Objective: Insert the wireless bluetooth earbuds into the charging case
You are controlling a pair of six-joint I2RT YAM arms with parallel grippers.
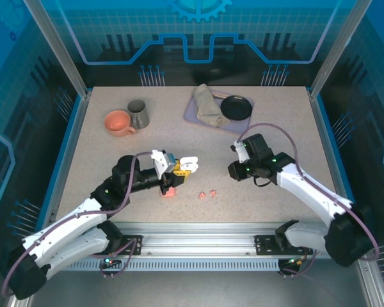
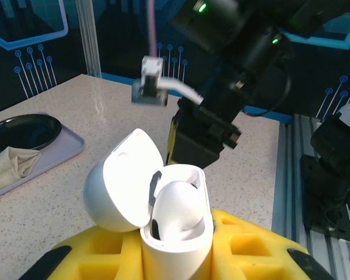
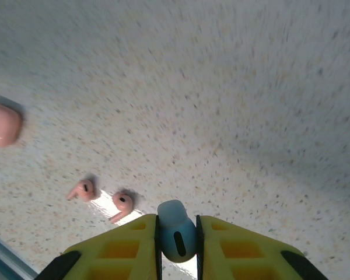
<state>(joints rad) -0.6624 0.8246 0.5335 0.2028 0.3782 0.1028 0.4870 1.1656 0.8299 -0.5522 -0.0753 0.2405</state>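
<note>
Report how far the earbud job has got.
Done: one white earbud sits in the open white case that the left gripper holds. In hand: the right gripper pinches the second white earbud. Left: seat it, then the two pink earbuds on the table, apart from the pink case.

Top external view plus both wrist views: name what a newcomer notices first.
The left tool grips an open white charging case, one white earbud seated inside. The right tool pinches another pale earbud above the table, and two pink earbuds lie at the front centre.
</note>
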